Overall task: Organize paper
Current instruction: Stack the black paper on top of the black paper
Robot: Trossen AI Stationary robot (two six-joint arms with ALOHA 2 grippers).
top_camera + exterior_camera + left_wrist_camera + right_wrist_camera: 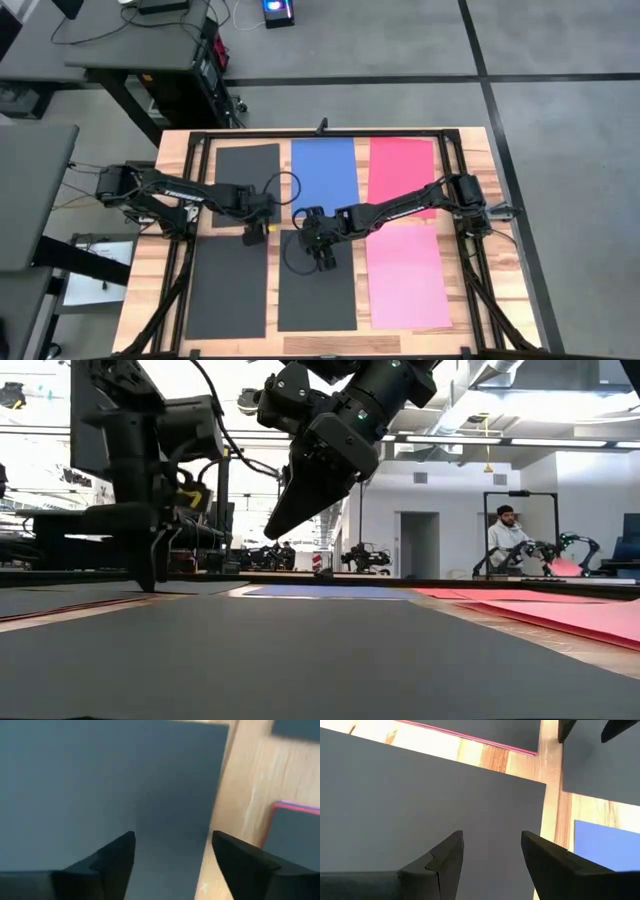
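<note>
Overhead; table-level; two close wrist views

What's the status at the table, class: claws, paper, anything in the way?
Left claw open, empty, by the dark sheets. Right claw open, empty, above the middle dark sheet. Six sheets flat in two rows. Nothing in the way.

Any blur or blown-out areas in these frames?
Left wrist view: the wood table and sheet edges smear with motion blur. Low view: ceiling and windows behind the arms blow out white, near grey sheet soft. High and right wrist views: evenly lit, crisp.
</note>
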